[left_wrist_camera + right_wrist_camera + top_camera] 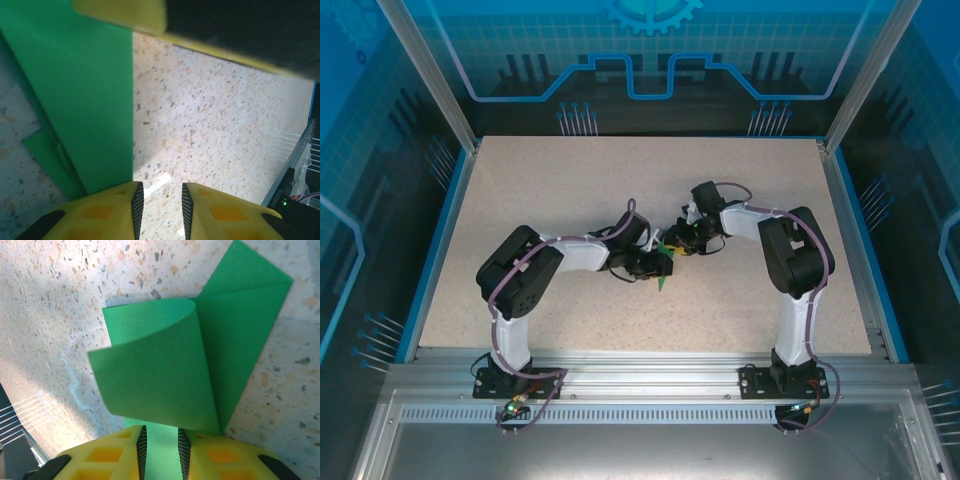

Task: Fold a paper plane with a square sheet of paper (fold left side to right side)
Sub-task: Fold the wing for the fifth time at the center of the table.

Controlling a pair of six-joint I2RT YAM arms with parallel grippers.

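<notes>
- Top external view: two arms reach inward and meet over the middle of a speckled table. A sliver of the green sheet of paper shows beneath their wrists.
- Right wrist view: the right gripper is part open at the near edge of the sheet — green fills the slot between its black pads. Beyond it, one layer lies flat on the table with a diagonal crease. A top flap curls up and over in a loose roll and is not pressed down.
- Left wrist view: the left gripper has its jaws a little apart with bare table between them, holding nothing. The sheet fills the left part of this picture, and one straight edge runs down to one of the gripper's fingers.
- Handling, as a judgement: the paper looks very light, thin and springy. It should bend rather than resist, slide easily on the smooth table, and keep any crease it is given. A hard pinch mid-sheet would likely wrinkle it.
- The best hold is probably a free edge or corner of the raised flap, while the other gripper pins the flat layer.
</notes>
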